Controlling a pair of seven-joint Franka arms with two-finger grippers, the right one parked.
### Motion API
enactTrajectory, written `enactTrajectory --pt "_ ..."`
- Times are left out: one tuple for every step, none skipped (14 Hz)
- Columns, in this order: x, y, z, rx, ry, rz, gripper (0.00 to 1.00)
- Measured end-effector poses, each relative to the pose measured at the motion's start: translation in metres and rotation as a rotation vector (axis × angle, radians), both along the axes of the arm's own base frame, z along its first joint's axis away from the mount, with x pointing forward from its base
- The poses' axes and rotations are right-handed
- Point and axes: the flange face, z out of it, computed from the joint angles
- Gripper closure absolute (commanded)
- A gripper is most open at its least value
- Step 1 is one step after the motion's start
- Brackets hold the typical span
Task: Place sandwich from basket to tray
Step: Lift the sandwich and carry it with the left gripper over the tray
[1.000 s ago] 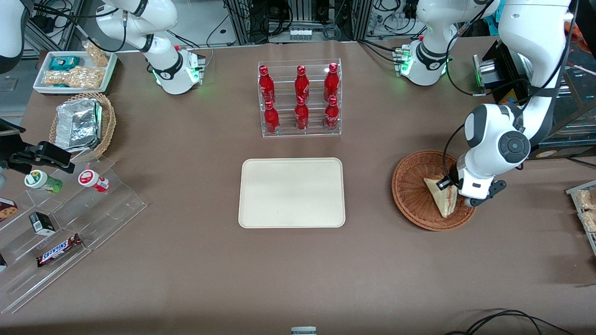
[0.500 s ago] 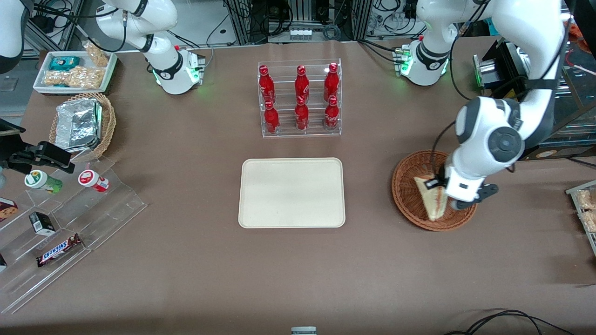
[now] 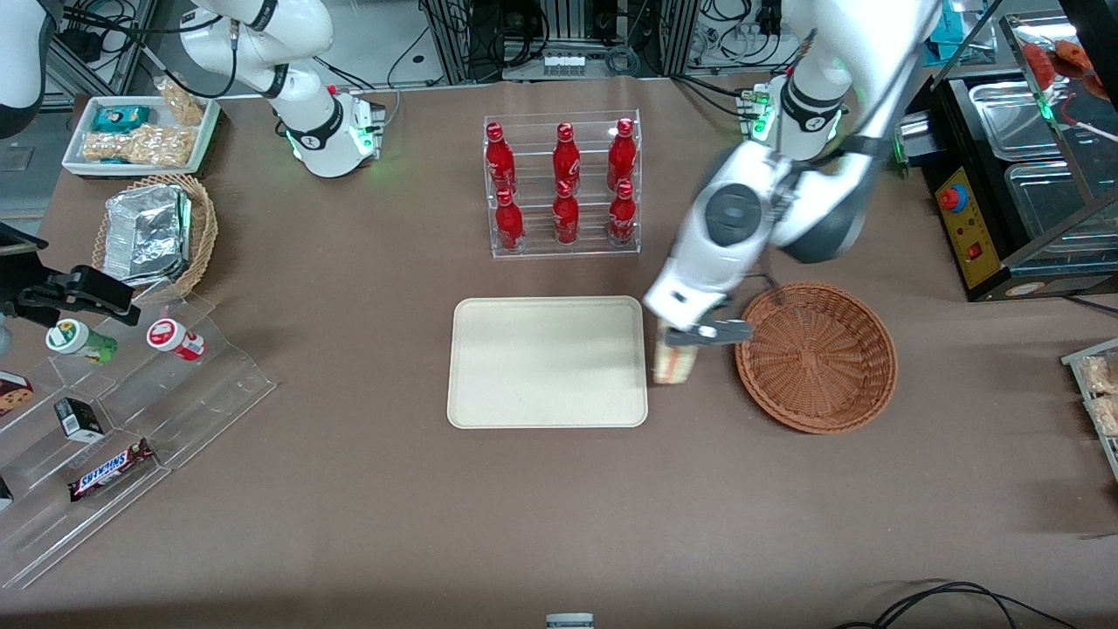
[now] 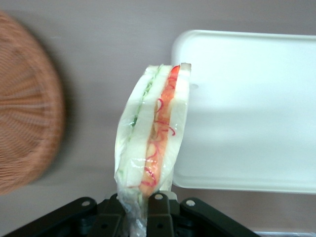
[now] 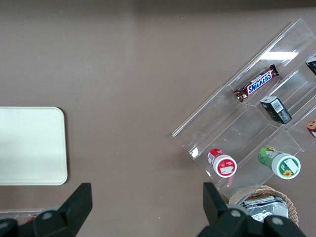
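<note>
The sandwich (image 3: 674,365) is clamped in the gripper (image 3: 690,336), between basket (image 3: 817,356) and tray (image 3: 548,361); it should be carried well over the rim before lowering.

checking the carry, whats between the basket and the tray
The sandwich, held in the pincer, hangs between basket and tray, clearest in the left wrist view.

Brown cloth-covered table (image 3: 349,489) carries: flat cream rectangular tray (image 3: 548,362) at centre, round reddish-brown wicker basket (image 3: 817,355) twd working arm's end, clear acrylic rack of red bottles (image 3: 563,184) farther from camera. Left arm's gripper (image 3: 690,334) hangs above table btwn tray & basket.
</note>
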Motion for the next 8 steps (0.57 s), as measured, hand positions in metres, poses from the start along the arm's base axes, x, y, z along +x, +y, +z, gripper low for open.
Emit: enactTrajectory --pt "-0.004 -0.030 -0.004 -0.012 -0.002 0.001 0.94" --pt "-0.006 -0.059 -0.012 -0.017 -0.007 0.004 0.92" --pt "-0.005 -0.085 -0.023 -0.011 -0.020 0.008 0.92" --pt "-0.002 -0.105 -0.037 0.000 -0.036 0.021 0.92" --pt "0.001 -0.120 -0.051 0.010 -0.048 0.033 0.92" --pt "0.003 -0.132 -0.064 0.016 -0.055 0.041 0.92" --pt "0.004 -0.142 -0.075 0.018 -0.057 0.048 0.90" --pt "0.004 -0.151 -0.082 0.015 -0.058 0.050 0.89"
